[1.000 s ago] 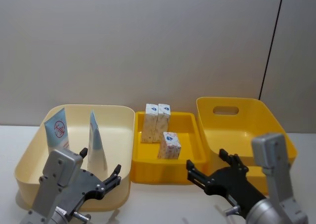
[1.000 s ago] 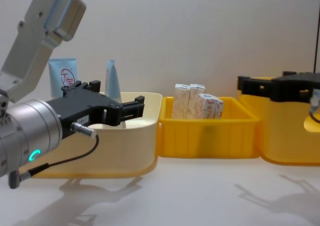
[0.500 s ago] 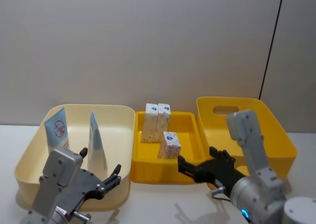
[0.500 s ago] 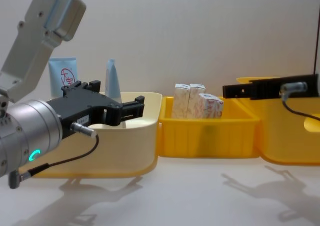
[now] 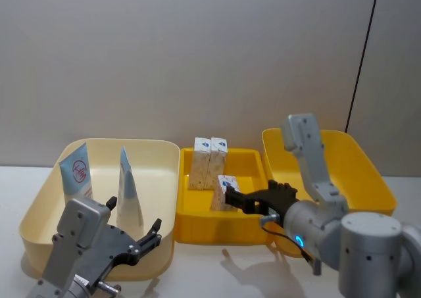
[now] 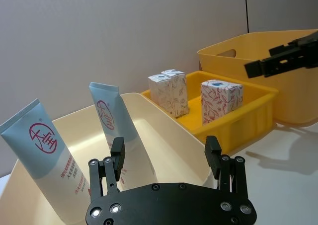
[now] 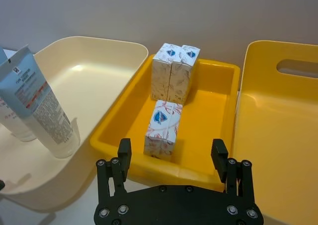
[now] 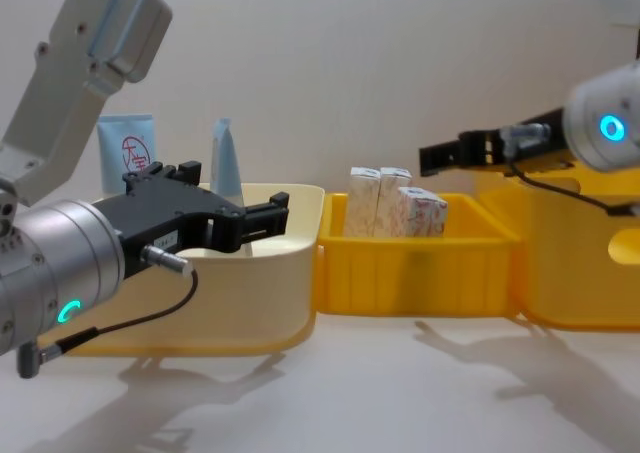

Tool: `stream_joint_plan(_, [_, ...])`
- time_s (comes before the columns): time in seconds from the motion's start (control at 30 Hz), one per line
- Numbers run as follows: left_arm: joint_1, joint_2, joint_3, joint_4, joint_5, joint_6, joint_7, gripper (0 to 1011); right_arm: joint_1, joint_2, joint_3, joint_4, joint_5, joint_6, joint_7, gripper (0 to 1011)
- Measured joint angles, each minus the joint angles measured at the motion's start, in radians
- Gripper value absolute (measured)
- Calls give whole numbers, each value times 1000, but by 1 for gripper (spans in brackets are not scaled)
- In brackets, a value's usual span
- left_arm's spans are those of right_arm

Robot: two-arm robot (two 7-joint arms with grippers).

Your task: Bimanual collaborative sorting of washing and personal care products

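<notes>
Carton [image 7: 163,128] near right gripper [image 7: 171,148], jaws apart

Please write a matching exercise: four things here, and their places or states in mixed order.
1. pale blue tube with red circle logo
2. lone white carton with reddish print
3. deep yellow plastic bin
4. right tool

a. open, above the shallow yellow tray
b. in the cream plastic bin
c. farthest to the robot's right
d. apart from two other cartons

Pairs: 1-b, 2-d, 3-c, 4-a

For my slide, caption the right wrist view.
Open right gripper lines up on the front carton in the middle yellow tray.
</notes>
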Motion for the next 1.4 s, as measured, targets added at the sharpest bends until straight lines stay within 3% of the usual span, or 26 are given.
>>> stream_joint_plan(0.57, [0,0,0,0,0,0,0,1003,135,-77,-22,144,-32,57,-33,1001])
stream_joint_plan(1.03, [0,0,0,0,0,0,0,1003,201,-120,-36,246,-55,96,-50,1001])
stream_joint_plan(1.4, [0,0,0,0,0,0,0,1003,223,-142,-29,307,-68,100,-67,1001])
